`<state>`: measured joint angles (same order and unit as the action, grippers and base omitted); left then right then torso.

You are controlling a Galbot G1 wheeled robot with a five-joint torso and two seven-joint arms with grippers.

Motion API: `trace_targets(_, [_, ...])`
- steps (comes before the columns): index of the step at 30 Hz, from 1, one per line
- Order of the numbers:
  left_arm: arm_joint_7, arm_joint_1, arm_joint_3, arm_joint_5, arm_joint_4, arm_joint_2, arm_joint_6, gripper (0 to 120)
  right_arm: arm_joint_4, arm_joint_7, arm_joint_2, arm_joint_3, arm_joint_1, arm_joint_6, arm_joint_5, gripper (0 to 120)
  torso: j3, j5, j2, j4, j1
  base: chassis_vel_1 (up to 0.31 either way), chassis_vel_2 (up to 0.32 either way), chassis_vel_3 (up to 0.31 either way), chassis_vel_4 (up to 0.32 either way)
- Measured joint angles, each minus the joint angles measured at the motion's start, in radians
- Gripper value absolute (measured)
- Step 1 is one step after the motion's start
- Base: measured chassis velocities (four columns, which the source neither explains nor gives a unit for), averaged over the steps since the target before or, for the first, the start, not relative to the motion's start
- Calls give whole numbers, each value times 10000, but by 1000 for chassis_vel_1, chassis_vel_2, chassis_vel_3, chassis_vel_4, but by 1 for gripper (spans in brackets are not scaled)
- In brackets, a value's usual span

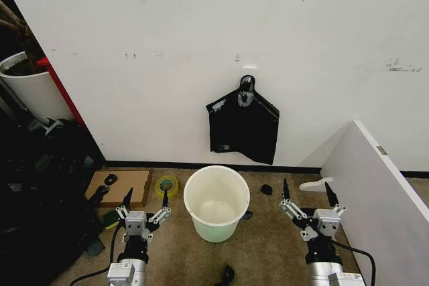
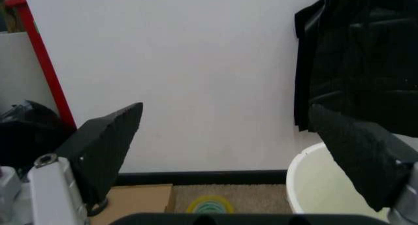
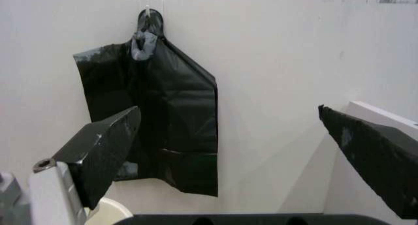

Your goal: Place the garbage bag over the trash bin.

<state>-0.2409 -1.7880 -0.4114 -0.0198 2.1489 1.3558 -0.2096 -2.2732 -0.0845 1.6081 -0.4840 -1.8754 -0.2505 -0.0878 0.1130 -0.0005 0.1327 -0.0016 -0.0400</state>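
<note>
Bag: garbage bag [image 1: 242, 127] is seen hung flat on a wall hook [image 1: 249, 72], above and just behind the trash bin [image 1: 216, 204]; nothing is holding it.
Bin: upright on the floor by the baseboard, seen bare inside, no liner fitted.
Left gripper [image 1: 143, 201]: held raised beside the bin, fingers spread wide, nothing between them.
Right gripper [image 1: 309, 194]: held raised on the bin's other side, near the white board [image 1: 379, 195], fingers likewise spread and empty.
Stage: judged unstarted; the bag is yet to be taken from the hook.
Risk, bag: thin film could be torn at the knotted top if pulled sideways off the hook rather than lifted.
Risk, mouth: layers may cling together, so the opening might not be spread over the rim.
Risk, bin: light bucket could be nudged or tipped by an arm reaching across it.
Floor: brown carpet, littered; tape roll [image 1: 167, 184] and flat cardboard [image 1: 120, 187] lie near the left gripper.
Room: plain white scuffed wall, dark clutter along the left edge.
</note>
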Motion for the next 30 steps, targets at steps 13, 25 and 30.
trace_targets(13, [-2, -29, 22, -8, -183, 138, -115, 100, 121, 35, -91, -45, 140, 93, 409, 100, 0, 0, 0, 0, 0, 0, 0, 0, 0])
trace_targets(25, [30, -32, -19, -14, -316, 245, -340, 100, 463, 67, -416, -34, 583, 354, 870, 100, 0, 0, -2, 0, 0, 0, 0, 0, 0])
trace_targets(30, [83, -95, -43, 1, -432, 69, -526, 100, 827, 219, -1077, -7, 1516, 877, 2452, 100, 0, 2, -3, 1, 0, 0, 0, 0, 0])
